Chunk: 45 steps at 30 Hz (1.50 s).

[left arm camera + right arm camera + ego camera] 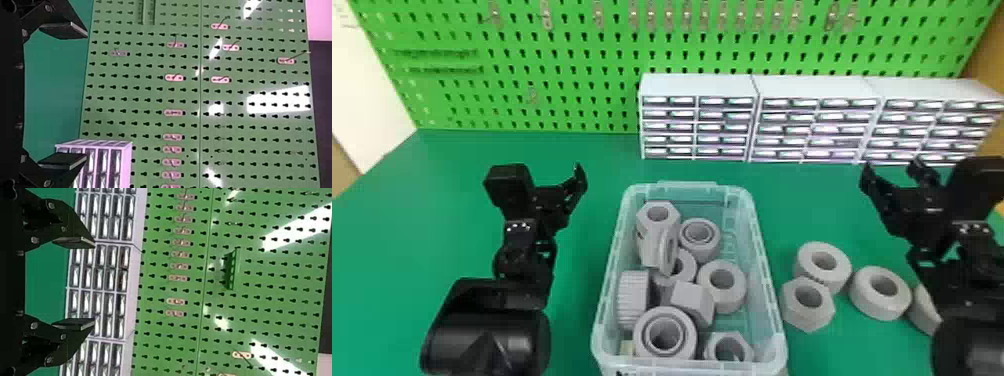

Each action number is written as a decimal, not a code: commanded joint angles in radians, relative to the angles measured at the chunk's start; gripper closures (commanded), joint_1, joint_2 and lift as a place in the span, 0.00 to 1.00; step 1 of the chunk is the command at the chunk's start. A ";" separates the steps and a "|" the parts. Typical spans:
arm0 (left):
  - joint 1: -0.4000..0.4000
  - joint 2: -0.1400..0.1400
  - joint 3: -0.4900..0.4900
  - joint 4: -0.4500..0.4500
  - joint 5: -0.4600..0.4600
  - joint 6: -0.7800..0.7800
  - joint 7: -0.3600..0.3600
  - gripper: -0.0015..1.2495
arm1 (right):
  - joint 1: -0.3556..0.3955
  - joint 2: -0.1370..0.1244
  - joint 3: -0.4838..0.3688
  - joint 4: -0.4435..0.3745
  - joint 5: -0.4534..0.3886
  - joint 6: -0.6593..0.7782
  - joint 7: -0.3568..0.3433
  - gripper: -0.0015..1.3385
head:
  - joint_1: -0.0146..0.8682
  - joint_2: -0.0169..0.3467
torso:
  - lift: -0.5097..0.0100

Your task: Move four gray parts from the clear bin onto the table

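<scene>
Gray rings and hex nuts (721,287) lie heaped in the clear plastic bin (763,260) at the lower centre of the head view. Four more gray parts sit on the green tabletop (582,320) at lower right: two thick rings (869,304), a hex nut (797,310) touching the farther ring, and a piece (923,312) partly hidden by the right arm. Both black grippers are raised, the left gripper (557,192) left of the bin, the right gripper (894,180) at the right side, each with fingers spread wide.
</scene>
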 commanded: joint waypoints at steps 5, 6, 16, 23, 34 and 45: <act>-0.002 -0.001 0.000 0.000 -0.003 0.000 0.000 0.15 | -0.003 -0.002 0.008 0.000 0.003 0.000 0.000 0.41 | 0.80 0.24 | 0.88; 0.000 -0.001 0.002 0.000 -0.006 0.000 0.000 0.15 | -0.003 -0.004 0.009 0.000 0.003 0.002 0.000 0.41 | 0.80 0.24 | 0.88; -0.002 -0.001 0.011 0.000 -0.004 -0.008 0.000 0.15 | -0.017 -0.019 0.023 0.000 0.002 0.002 0.000 0.41 | 0.80 0.24 | 0.88; -0.002 -0.001 0.005 0.000 -0.012 -0.009 0.000 0.15 | -0.022 -0.015 0.031 0.000 0.006 0.006 0.000 0.41 | 0.80 0.24 | 0.88; -0.008 -0.001 0.000 0.002 -0.012 -0.011 0.000 0.15 | -0.029 -0.016 0.037 0.005 0.008 0.009 0.000 0.41 | 0.80 0.24 | 0.88; -0.007 -0.001 -0.003 0.000 -0.012 -0.012 0.000 0.15 | -0.025 -0.016 0.031 0.005 0.008 0.011 0.000 0.41 | 0.80 0.24 | 0.88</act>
